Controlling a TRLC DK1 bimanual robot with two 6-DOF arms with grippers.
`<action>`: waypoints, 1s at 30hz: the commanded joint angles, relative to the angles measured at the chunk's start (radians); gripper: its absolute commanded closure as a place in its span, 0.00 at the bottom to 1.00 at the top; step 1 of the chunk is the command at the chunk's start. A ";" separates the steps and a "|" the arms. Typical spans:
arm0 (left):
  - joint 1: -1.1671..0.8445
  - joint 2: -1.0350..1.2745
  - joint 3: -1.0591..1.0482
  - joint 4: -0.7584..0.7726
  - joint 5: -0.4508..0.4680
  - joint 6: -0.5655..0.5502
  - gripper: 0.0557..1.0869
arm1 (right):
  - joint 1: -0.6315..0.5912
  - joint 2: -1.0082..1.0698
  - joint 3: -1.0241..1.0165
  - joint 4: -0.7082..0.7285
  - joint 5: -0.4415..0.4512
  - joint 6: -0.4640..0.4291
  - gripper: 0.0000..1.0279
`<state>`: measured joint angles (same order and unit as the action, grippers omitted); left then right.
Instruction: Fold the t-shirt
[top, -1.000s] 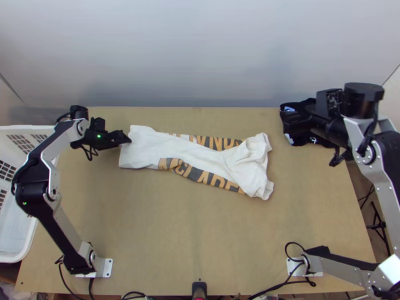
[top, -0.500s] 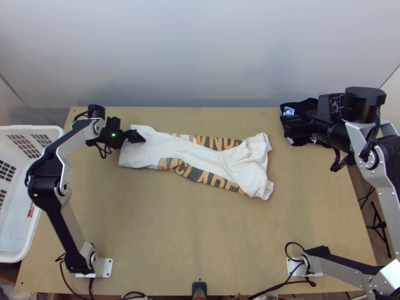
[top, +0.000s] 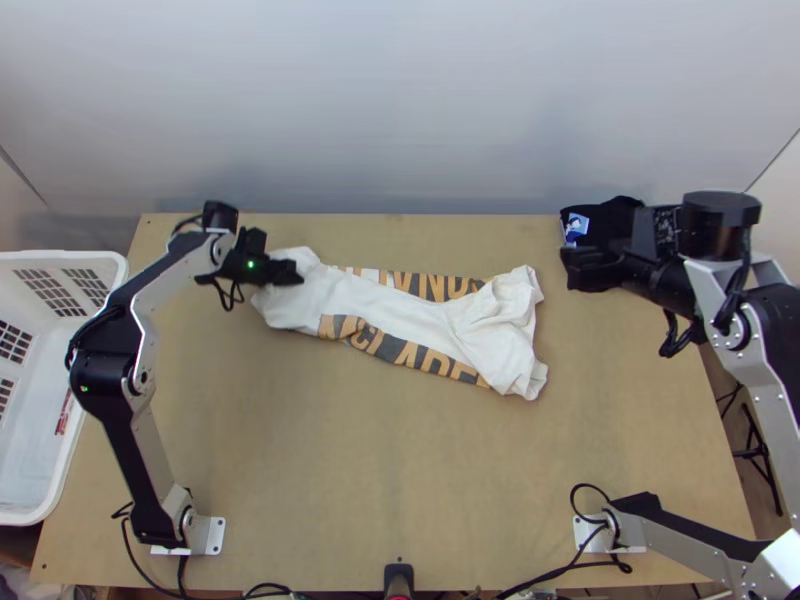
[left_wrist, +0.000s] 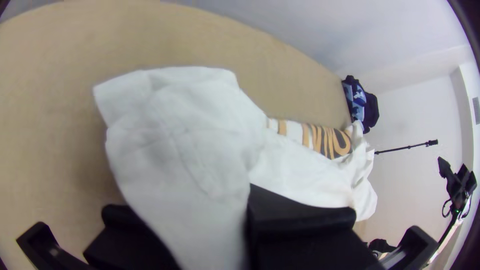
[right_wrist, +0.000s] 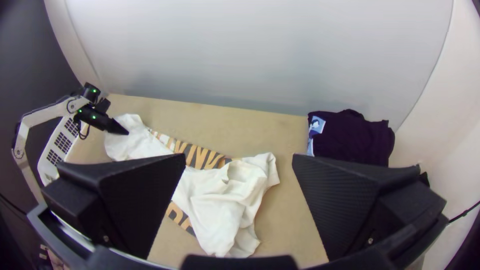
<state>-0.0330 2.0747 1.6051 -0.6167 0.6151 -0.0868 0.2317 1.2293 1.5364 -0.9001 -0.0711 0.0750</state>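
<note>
One white t-shirt (top: 380, 305) lies stretched left to right across the far half of the tabletop (top: 400, 480), bunched at its right end. The left tool (top: 299, 273) is closed on its left end; the right tool (top: 578, 266), wide open and empty, hangs some way from a dark garment (top: 620, 212), far right.

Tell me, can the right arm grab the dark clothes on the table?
Probably yes. The right gripper is some way from the dark clothes, its fingers are open, and I see nothing lying on top. The left gripper is far away, at the white t-shirt, so it leaves the way free.
</note>
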 joint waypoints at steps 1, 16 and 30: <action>-0.042 -0.022 0.222 -0.195 -0.104 0.027 0.91 | -0.002 -0.037 -0.068 0.012 -0.001 0.025 0.04; -0.308 0.021 0.527 -0.411 -0.316 0.021 0.91 | -0.015 -0.182 -0.288 0.073 -0.001 0.051 0.04; -0.607 0.104 0.687 -0.176 -0.451 -0.087 0.91 | -0.038 -0.340 -0.492 0.110 -0.001 0.085 0.04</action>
<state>-0.5091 2.1658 2.2589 -0.9478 0.2096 -0.1352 0.2039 0.9573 1.1278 -0.7990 -0.0719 0.1474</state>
